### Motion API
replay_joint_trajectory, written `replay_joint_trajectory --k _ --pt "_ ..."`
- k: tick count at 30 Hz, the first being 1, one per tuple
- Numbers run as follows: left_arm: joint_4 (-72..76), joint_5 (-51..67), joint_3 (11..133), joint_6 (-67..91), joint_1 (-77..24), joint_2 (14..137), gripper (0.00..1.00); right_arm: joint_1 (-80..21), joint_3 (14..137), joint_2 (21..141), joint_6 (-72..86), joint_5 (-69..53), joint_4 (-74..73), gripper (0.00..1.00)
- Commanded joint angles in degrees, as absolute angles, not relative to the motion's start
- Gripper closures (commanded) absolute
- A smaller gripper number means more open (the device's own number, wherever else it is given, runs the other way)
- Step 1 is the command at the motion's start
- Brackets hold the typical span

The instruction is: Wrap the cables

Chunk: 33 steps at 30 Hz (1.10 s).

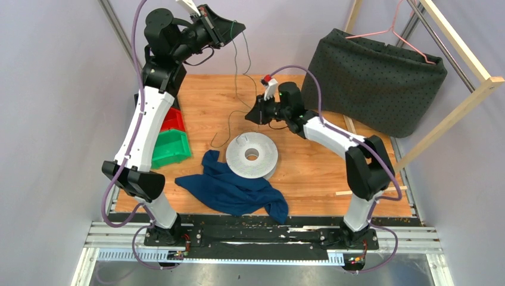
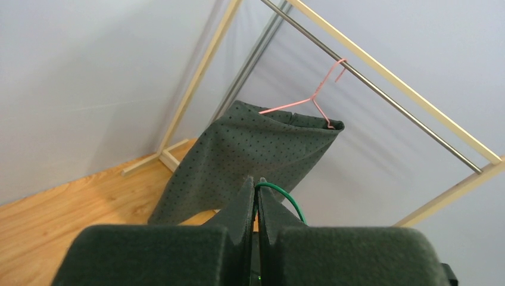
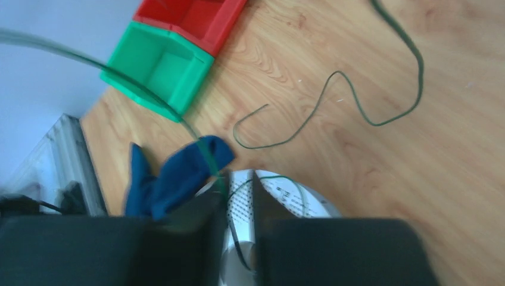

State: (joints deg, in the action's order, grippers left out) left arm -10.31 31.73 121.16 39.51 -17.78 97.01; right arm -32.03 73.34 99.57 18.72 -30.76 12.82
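Observation:
The thin green-black wire point(image 1: 236, 65) hangs from my left gripper point(image 1: 229, 27), which is raised high above the back of the table. In the left wrist view that gripper point(image 2: 256, 182) is shut on the wire point(image 2: 289, 198), which loops out to the right of the tips. The wire drops to my right gripper point(image 1: 252, 115), just behind the white perforated spool point(image 1: 251, 156). In the right wrist view the right gripper point(image 3: 240, 179) stands narrowly open over the spool point(image 3: 298, 199), with the wire running through the gap. The loose end point(image 3: 357, 104) curls on the wood.
Red point(image 1: 172, 121) and green point(image 1: 171, 148) bins sit at the table's left edge. A blue cloth point(image 1: 229, 187) lies in front of the spool. A dark dotted cloth point(image 1: 375, 77) hangs on a pink hanger from the wooden rack point(image 1: 458, 47) at the back right.

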Motion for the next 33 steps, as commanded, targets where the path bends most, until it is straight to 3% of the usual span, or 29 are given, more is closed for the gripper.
replay_joint_trajectory --k 1,4,13,14,16,17,20,26,33 --pt "-8.4 32.6 121.1 40.4 -18.2 96.0 1.0 -32.4 81.2 104.0 20.7 -32.6 6.8 0.98" --pt "-8.8 30.3 121.8 38.9 -18.7 99.1 1.0 -31.5 79.2 99.6 20.9 -34.5 2.4 0.99" --pt "-11.0 25.6 134.7 38.2 -26.5 119.7 0.97 -18.4 61.2 68.5 19.1 -32.2 -14.0 0.99" --pt "-9.7 26.5 133.6 39.6 -27.3 120.8 0.81 -15.5 61.8 66.1 18.1 -31.9 -17.6 0.99" --pt "-9.8 29.1 131.3 40.6 -28.6 122.0 0.35 -11.3 64.6 62.3 16.7 -32.0 -24.4 0.99" --pt "-11.5 30.0 130.9 40.0 -29.0 122.3 0.2 -9.2 65.9 60.9 16.3 -32.6 -26.7 0.99" --pt "-18.5 31.1 130.2 36.4 -29.0 121.2 0.01 -5.5 69.1 58.4 17.2 -36.7 -30.0 0.99" --pt "-33.6 26.8 128.1 26.1 -25.0 112.9 0.0 -5.2 70.1 61.6 23.1 -41.8 -23.9 0.99" --pt "-41.6 23.2 103.1 19.3 -20.9 100.2 0.0 -5.3 65.4 65.1 32.6 -38.9 -6.9 0.99"
